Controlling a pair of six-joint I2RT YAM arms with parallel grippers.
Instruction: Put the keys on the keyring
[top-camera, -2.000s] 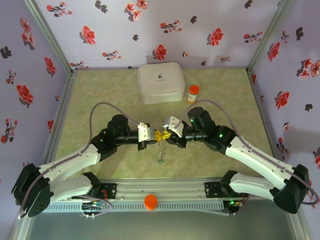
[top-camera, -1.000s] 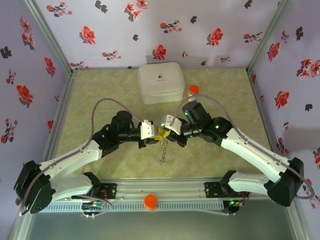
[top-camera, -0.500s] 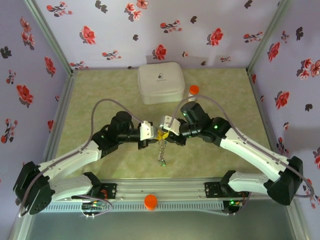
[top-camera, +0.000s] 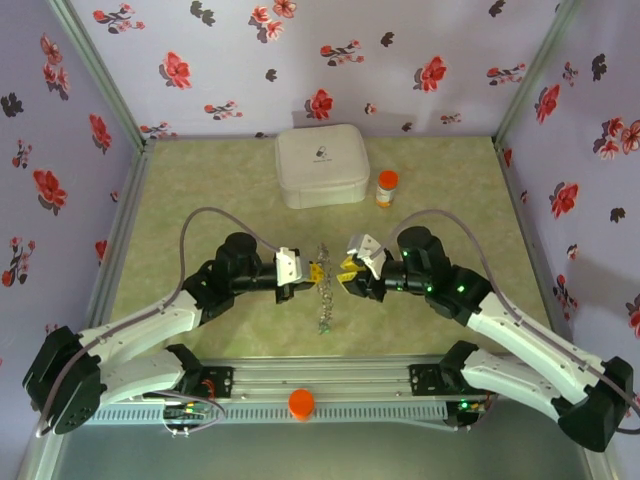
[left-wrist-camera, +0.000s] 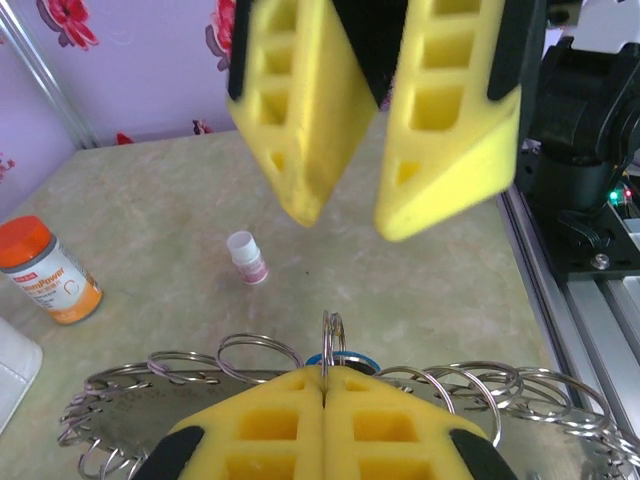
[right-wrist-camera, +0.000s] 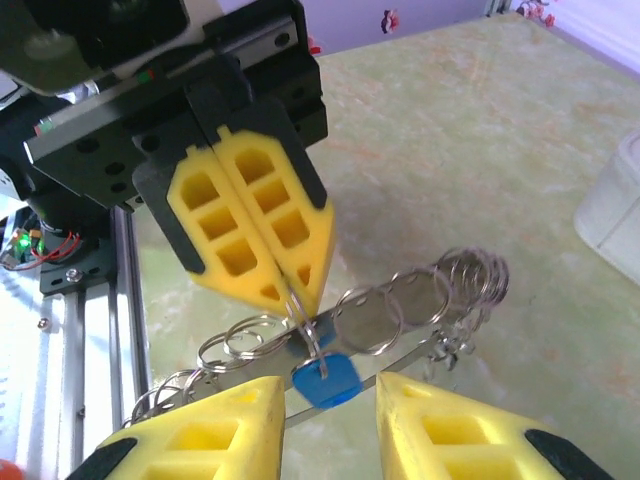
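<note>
Right gripper (top-camera: 348, 271) lets go, backs off, jaws apart; our left gripper (top-camera: 313, 272) stays clenched on keyring (top-camera: 322, 296), blue key (right-wrist-camera: 326, 382) hanging, we reckon threaded.

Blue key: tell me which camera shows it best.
Right wrist view: the blue key hangs in full sight from the keyring, which the shut left claw pinches. The left wrist view catches just a blue edge behind that claw's fingers. In the top view it is too small to pick out.
</note>
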